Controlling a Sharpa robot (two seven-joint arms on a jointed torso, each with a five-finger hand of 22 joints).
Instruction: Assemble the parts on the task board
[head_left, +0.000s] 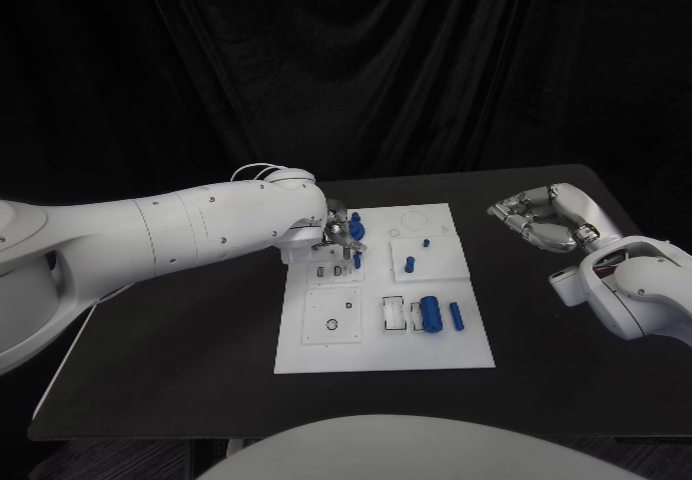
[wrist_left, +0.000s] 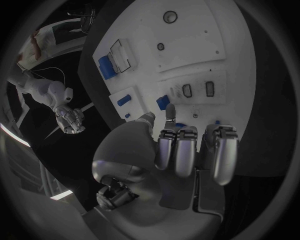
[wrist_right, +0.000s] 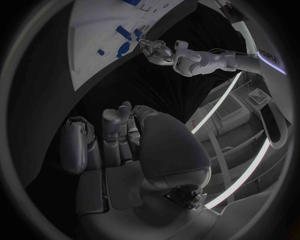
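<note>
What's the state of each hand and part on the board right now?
left hand: over the task board's far left area, fingers at a blue part there; grip cannot be told
right hand: off the board to its right, fingers curled in, holding nothing
task board: flat on the table
large blue cylinder: lying on its side
slim blue pin: lying beside the cylinder

- Head cam: high, looks down on whole task board (head_left: 384, 345).
- Left wrist cam: close behind left hand (wrist_left: 187, 150), facing board.
- Right wrist cam: off-board, behind right hand (wrist_right: 109, 142); shares board edge.
</note>
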